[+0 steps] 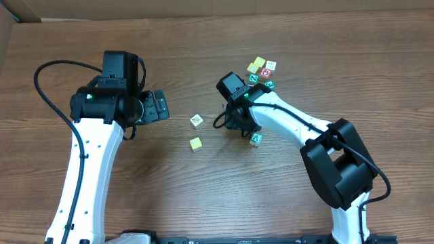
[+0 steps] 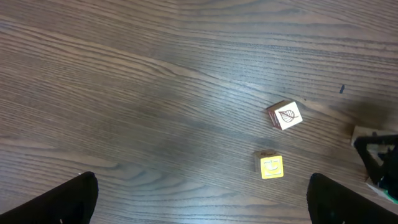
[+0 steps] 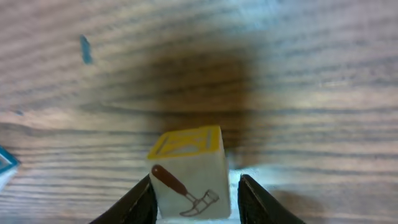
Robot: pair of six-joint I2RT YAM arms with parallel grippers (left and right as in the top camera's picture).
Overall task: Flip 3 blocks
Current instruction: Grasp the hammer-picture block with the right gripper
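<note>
A block [image 3: 186,177] with a white hammer face and a yellow top stands between my right gripper's [image 3: 196,186] jaws. The left finger [image 3: 134,205] touches it, while a thin gap separates it from the right finger [image 3: 261,205], so the jaws are open. Overhead, that gripper [image 1: 239,120] hides this block. A white leaf block [image 1: 196,120] [image 2: 286,115] and a yellow block [image 1: 195,143] [image 2: 271,166] lie on the table between the arms. A green-marked block [image 1: 255,139] rests just right of the right gripper. My left gripper [image 1: 159,106] [image 2: 202,199] hangs wide open and empty, left of the leaf block.
A cluster of several more cubes [image 1: 261,71], one red-faced [image 1: 266,72], sits behind the right gripper. A teal-edged cube corner [image 3: 5,163] shows at the left edge of the right wrist view. The table is bare wood [image 1: 203,196].
</note>
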